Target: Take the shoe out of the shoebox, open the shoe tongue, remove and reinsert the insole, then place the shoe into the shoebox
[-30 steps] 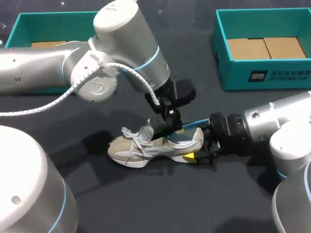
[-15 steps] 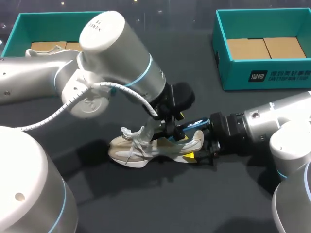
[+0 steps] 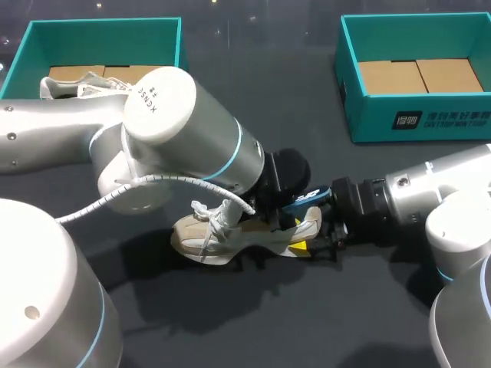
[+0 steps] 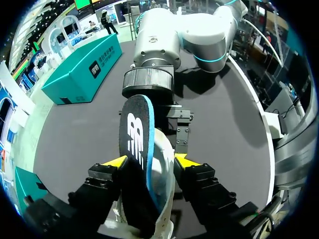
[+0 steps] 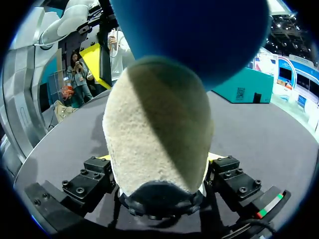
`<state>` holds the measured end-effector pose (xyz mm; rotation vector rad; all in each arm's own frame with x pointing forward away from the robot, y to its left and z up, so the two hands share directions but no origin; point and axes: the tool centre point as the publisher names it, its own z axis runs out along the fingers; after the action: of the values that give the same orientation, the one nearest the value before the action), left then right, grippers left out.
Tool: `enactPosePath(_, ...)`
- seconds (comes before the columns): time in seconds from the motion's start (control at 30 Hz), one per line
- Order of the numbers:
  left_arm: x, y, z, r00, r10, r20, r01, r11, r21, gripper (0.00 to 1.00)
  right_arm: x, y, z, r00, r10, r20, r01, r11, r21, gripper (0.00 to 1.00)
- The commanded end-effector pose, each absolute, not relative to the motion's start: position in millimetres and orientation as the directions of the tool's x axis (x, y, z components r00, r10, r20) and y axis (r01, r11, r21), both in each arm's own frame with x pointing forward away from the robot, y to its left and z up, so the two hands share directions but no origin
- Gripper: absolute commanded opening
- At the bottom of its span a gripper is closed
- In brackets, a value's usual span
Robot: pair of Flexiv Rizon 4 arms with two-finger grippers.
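- Shoe [image 3: 222, 234] stood upright on the dark worktop [image 3: 307, 322], between the two boxes and outside both; toe pointed toward the left arm's [image 3: 69, 153] side, heel toward the right arm [image 3: 414, 195]
- Right fingers [image 3: 299, 247] were clamped on the heel from both sides; in the right wrist view the pale heel [image 5: 159, 134] filled the gap between the right fingers [image 5: 92, 179], which stood fairly wide
- Insole [image 3: 303, 198], dark with a blue edge, stuck up out of the shoe opening at the heel end, tilted toward the right arm
- Left wrist view: insole [image 4: 134, 144] stood on edge between the left fingers [image 4: 115, 162], one yellow tip against its dark face, the other against the white heel wall of the shoe [image 4: 164, 169] just beside it
- So the left fingers were closed on the insole with the shoe wall caught alongside, at a moderate gap
- In the head view the left fingers were mostly hidden under the arm's wrist
- Laces lay loose over the shoe's upper
- Right shoebox [image 3: 414, 123] sat at the far right of the worktop with only cardboard inside
- Left shoebox [image 3: 100, 27] sat at the far left and held a second shoe [image 3: 77, 84]
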<state>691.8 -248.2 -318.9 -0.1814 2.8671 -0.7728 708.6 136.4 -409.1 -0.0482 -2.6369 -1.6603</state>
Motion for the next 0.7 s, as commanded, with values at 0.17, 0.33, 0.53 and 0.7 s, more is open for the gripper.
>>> enactPosePath(0.17,691,-255,-328,-0.968,-0.186,-0.166,-0.074,0.850,-0.521,0.56,707,139,-412,-0.999,0.014,0.037,0.040,0.435,0.900,0.00)
enactPosePath(0.33,696,-255,-329,-0.967,-0.189,-0.169,-0.074,0.848,-0.525,0.53,707,139,-412,-0.999,0.014,0.037,0.040,0.435,0.900,0.00)
enactPosePath(0.53,700,-256,-334,-0.954,-0.207,-0.218,-0.061,0.843,-0.534,0.54,707,139,-412,-0.999,0.014,0.037,0.040,0.435,0.900,0.00)
enactPosePath(0.7,702,-255,-342,-0.942,-0.219,-0.253,-0.052,0.843,-0.536,0.48,707,139,-412,-0.999,0.014,0.037,0.040,0.435,0.900,0.00)
